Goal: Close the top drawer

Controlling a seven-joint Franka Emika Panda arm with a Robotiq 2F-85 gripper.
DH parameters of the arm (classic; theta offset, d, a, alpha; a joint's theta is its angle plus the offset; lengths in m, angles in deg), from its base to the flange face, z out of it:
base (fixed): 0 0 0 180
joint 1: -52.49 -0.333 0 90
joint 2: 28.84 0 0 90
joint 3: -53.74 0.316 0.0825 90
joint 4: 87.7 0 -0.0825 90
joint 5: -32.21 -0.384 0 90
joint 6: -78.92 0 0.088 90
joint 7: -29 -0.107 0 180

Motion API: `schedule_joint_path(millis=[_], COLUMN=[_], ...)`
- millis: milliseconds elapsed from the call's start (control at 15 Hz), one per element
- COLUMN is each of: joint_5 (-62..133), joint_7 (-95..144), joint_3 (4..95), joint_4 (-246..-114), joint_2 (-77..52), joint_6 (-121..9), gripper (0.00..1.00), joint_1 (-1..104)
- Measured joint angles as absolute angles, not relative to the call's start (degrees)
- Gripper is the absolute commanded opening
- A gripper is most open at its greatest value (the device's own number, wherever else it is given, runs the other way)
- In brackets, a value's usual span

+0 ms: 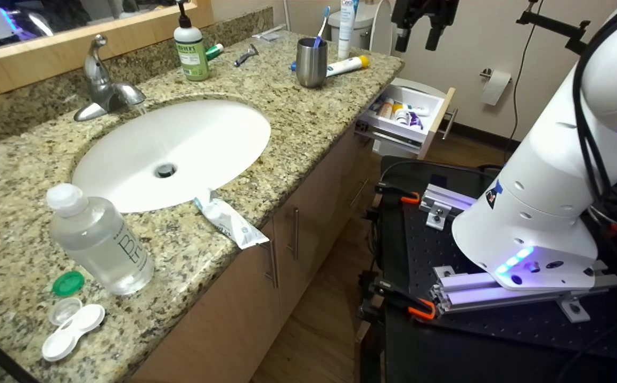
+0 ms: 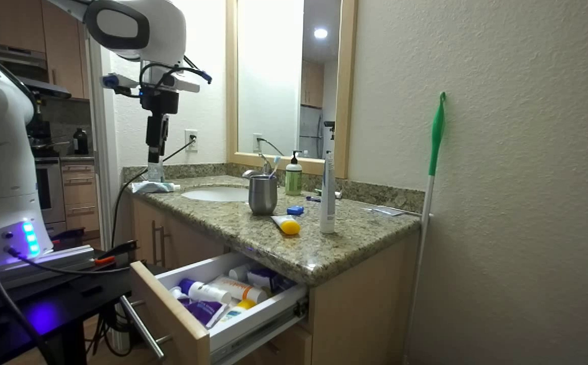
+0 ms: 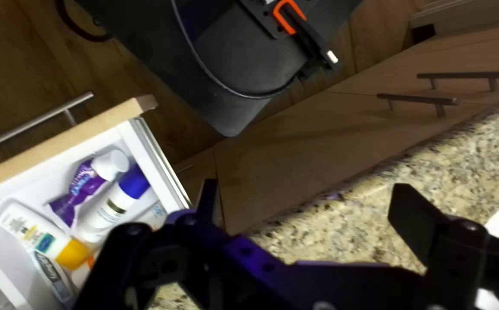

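Note:
The top drawer is pulled open, with a light wooden front and white inner walls; it shows in both exterior views, with its front panel (image 1: 437,121) (image 2: 169,309), and at the left of the wrist view (image 3: 55,144). A bar handle (image 1: 450,123) (image 2: 141,327) (image 3: 34,125) is on its front. Tubes and small bottles lie inside, clear of the rim. My gripper (image 1: 418,41) (image 2: 157,152) (image 3: 306,202) is open and empty. It hangs well above counter height, pointing down, apart from the drawer. In the wrist view the counter edge lies below and between its fingers.
The granite counter (image 1: 265,111) (image 2: 222,213) overhangs the drawer. A steel cup (image 1: 311,63) (image 2: 263,194), an upright tube (image 1: 346,29) (image 2: 327,195) and a yellow-capped tube (image 1: 346,66) (image 2: 287,224) stand or lie near its end. The black robot table (image 1: 420,340) (image 3: 227,64) is close to the drawer front.

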State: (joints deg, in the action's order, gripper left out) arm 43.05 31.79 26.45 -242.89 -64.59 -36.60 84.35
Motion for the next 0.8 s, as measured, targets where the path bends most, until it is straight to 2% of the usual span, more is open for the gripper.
schedule_joint_path(millis=[267,467,800], joint_5=[49.2,50.1,48.0], joint_7=[34.3,33.7,26.8], joint_3=[20.9,16.4,6.5], joint_4=[-242.3,-240.8,-236.1], joint_2=[-63.2,-57.2,-41.0], joint_6=[-36.4,-41.9,-54.3], gripper=[1.0,1.0,1.0], joint_1=[91.0,94.3,90.8])
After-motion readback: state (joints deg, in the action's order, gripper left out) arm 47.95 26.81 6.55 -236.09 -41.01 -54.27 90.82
